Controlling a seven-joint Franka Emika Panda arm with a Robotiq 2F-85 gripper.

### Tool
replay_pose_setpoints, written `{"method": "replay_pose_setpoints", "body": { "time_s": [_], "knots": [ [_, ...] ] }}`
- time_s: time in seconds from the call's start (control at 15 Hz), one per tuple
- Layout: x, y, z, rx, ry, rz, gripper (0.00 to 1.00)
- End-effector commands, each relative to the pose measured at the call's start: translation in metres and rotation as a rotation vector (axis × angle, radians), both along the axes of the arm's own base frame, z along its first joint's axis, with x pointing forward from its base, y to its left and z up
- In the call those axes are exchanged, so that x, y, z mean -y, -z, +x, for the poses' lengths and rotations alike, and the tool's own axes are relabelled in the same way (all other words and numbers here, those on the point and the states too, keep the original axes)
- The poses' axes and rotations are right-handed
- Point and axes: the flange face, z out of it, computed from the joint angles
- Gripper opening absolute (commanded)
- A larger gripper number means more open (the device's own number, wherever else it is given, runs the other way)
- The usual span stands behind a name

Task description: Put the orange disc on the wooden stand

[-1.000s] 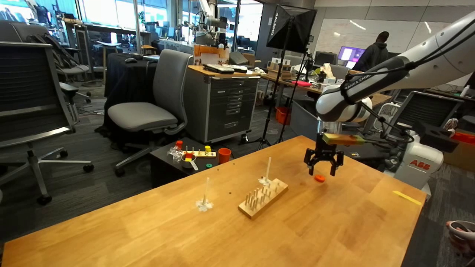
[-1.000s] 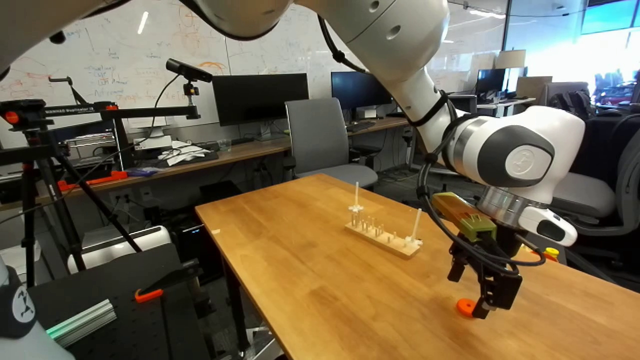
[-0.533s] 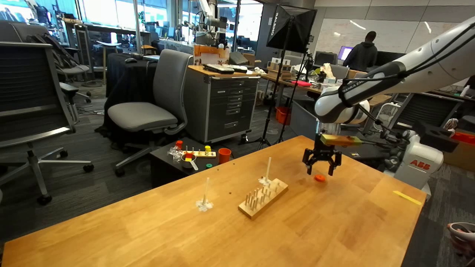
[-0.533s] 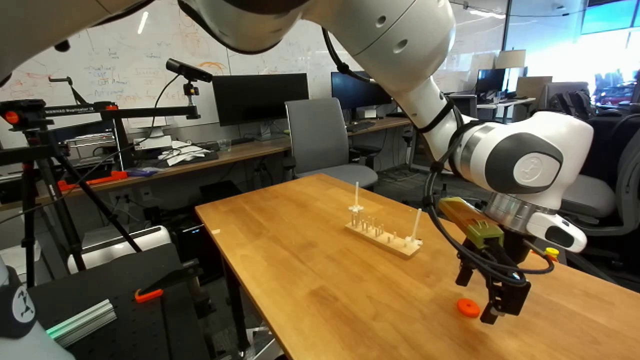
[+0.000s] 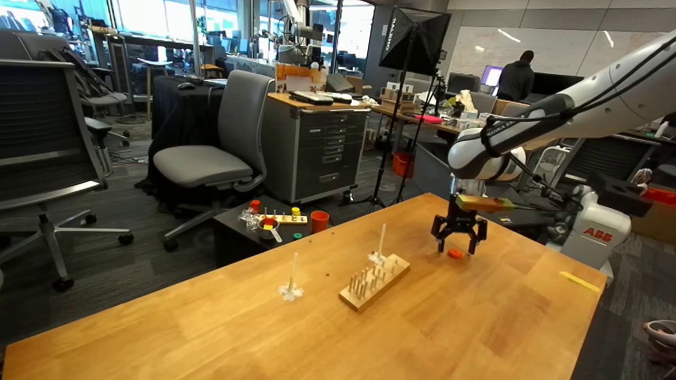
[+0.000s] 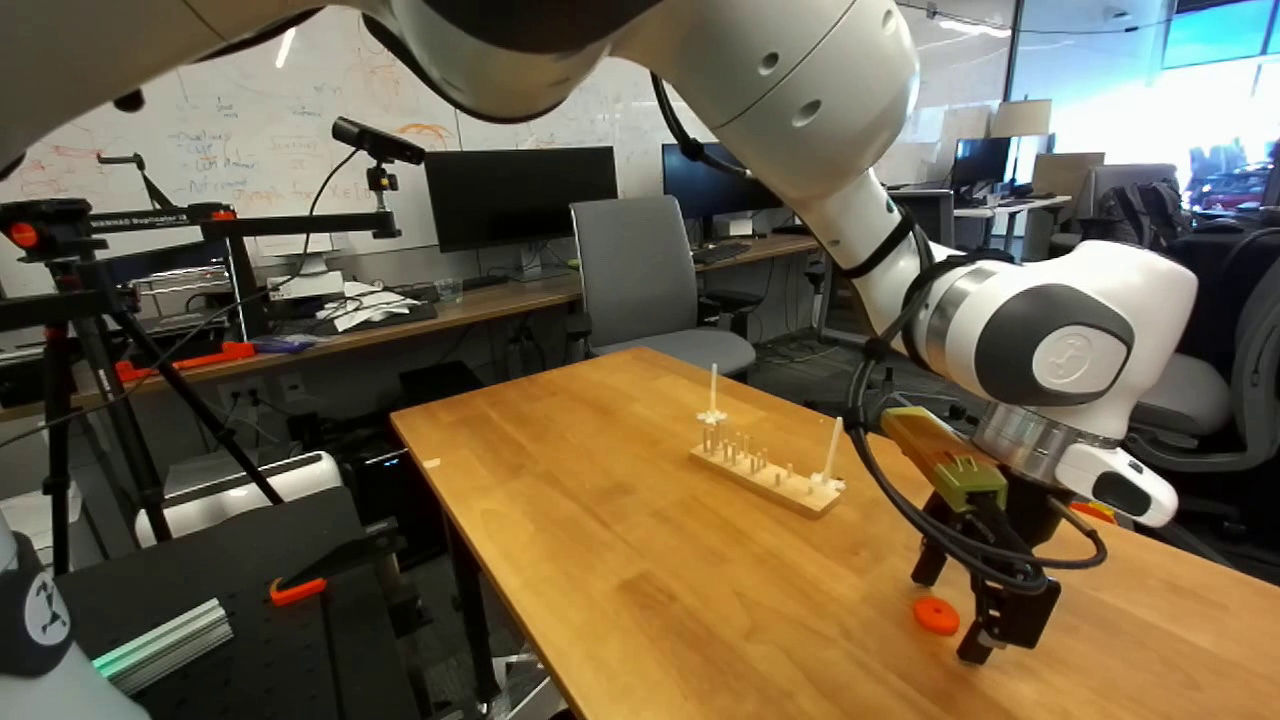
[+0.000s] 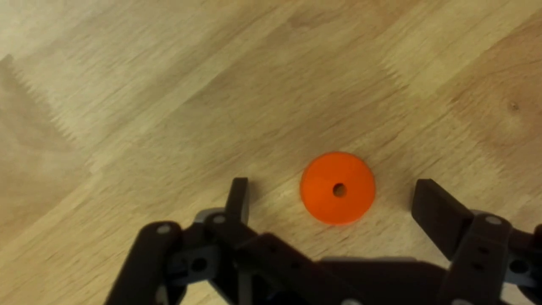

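Observation:
The orange disc (image 5: 454, 254) lies flat on the table in both exterior views (image 6: 936, 615). In the wrist view the disc (image 7: 322, 190) shows a small hole in its middle. My gripper (image 5: 456, 252) is open, pointing down, with its fingertips low over the table on either side of the disc. In the wrist view the gripper (image 7: 331, 185) has gaps between both fingers and the disc, and the disc sits between them. The wooden stand (image 5: 383, 286), a pale base with several thin upright pegs, stands apart on the table; it shows also in an exterior view (image 6: 765, 485) and is out of the wrist view.
Two thin pale upright sticks stand on the table near the stand, one left of it (image 5: 293, 272) and one behind its far end (image 5: 382, 240). A low black side table beyond the edge holds an orange cup (image 5: 319, 221) and other small items. A yellow strip (image 5: 579, 281) lies near the right edge.
My gripper has shifted slightly sideways, then come down closer to the table around the disc. The disc and the stand show no clear movement. The gripper stays open.

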Motion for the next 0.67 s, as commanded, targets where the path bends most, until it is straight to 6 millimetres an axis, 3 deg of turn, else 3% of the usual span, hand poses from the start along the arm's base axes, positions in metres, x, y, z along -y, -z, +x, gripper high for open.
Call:
{"method": "replay_pose_setpoints", "body": {
  "time_s": [0.0, 0.07, 0.13, 0.6],
  "knots": [
    [-0.006, -0.001, 0.005, -0.008, 0.03, 0.041, 1.0],
    [-0.008, -0.001, 0.005, -0.009, 0.03, 0.044, 0.75],
    [-0.008, -0.001, 0.005, -0.008, 0.03, 0.046, 0.74],
    [0.007, -0.012, 0.009, 0.007, 0.053, 0.041, 0.2]
  ]
}}
